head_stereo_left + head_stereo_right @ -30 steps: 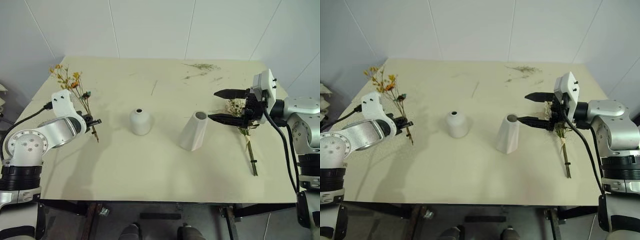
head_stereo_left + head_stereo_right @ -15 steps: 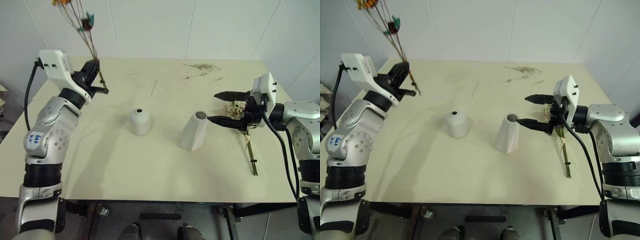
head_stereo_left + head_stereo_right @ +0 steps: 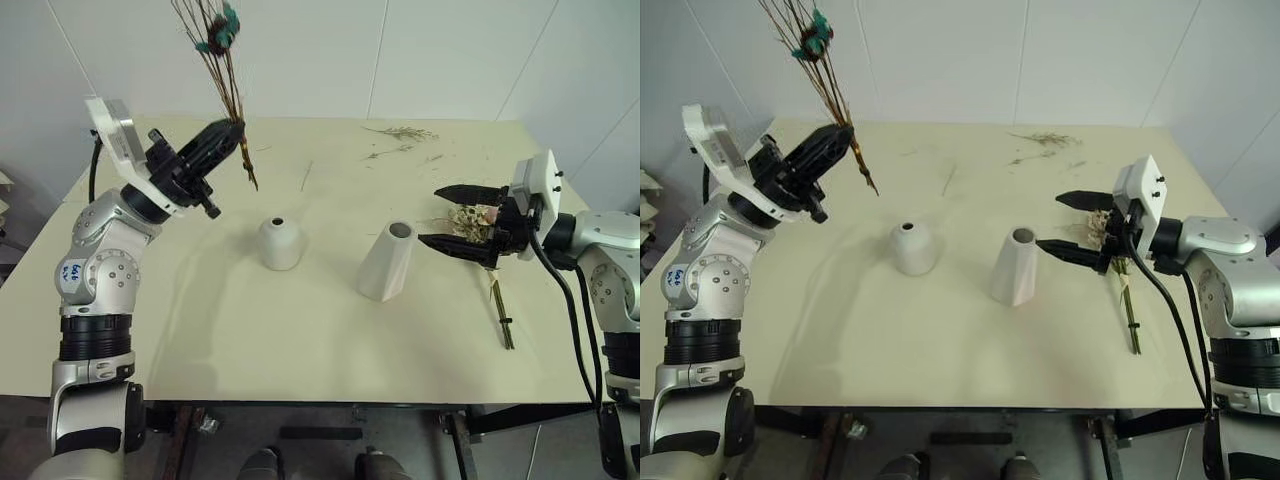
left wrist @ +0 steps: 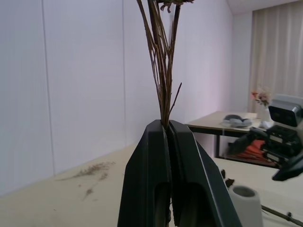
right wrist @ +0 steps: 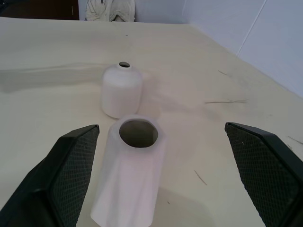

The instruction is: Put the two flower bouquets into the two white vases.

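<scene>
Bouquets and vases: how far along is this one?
Nothing is placed yet: the round vase and cone vase stand empty. The left pincer holds the dried sprig bunch aloft. The rose bouquet lies on the table beneath the open right pincer.

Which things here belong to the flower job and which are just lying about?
Job: dried sprig bunch in left claw; rose bouquet on table; round vase; cone vase.
Lying about: loose twigs; single twig.
</scene>
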You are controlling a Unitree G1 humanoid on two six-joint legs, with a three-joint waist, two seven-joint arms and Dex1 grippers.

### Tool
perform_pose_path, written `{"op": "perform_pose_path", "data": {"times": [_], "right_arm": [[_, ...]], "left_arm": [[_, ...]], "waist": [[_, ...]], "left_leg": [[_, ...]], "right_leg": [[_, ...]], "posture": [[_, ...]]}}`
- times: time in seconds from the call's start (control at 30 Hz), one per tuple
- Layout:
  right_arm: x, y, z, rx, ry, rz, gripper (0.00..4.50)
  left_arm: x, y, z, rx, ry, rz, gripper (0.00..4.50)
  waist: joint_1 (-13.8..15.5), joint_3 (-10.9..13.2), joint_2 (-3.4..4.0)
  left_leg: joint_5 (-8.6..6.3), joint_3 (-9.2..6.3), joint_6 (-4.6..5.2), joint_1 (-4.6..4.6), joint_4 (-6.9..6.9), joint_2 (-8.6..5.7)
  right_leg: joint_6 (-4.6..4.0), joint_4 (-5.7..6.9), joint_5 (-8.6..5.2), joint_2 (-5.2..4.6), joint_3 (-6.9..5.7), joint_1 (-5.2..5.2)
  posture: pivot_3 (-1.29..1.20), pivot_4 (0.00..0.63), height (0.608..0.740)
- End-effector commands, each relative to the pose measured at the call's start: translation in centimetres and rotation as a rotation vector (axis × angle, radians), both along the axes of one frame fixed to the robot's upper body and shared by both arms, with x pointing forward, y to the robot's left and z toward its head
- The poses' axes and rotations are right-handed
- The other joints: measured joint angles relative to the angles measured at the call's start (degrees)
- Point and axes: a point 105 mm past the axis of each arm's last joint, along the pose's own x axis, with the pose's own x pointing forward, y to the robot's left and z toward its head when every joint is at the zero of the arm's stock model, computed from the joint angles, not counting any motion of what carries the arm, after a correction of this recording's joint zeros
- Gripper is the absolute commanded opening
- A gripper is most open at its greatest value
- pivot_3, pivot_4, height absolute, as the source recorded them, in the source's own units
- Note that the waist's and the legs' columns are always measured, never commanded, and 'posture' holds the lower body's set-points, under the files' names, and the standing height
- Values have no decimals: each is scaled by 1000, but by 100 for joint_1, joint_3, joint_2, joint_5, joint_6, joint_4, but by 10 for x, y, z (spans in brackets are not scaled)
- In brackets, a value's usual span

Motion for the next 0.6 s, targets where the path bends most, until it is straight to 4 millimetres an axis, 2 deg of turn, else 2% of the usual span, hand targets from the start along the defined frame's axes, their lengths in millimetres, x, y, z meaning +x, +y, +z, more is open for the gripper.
{"op": "perform_pose_path", "data": {"times": [0.03, 0.2, 0.6], "right_arm": [[-8, -5, 14, 10, -59, -15, 4500], [-12, -10, 11, 20, -63, -46, 4500], [-21, -11, 9, 42, -61, -58, 4500]], "left_arm": [[5, 5, 10, 35, -44, -18, 32], [24, 9, 16, -3, -52, -69, 32], [40, -11, -2, 46, 26, -236, 32]], "waist": [[1, 0, 0], [11, 0, 0], [-1, 0, -1]], "left_leg": [[0, 0, 2, 0, 4, 0], [0, -1, 8, -1, 7, -1], [-2, 2, 12, -1, 5, 1]], "right_leg": [[0, 3, 0, 1, 0, 0], [3, 3, 2, 2, -1, 1], [5, 3, 2, 3, 1, -1]], "posture": [[0, 150, 740], [0, 150, 740], [0, 150, 740]]}}
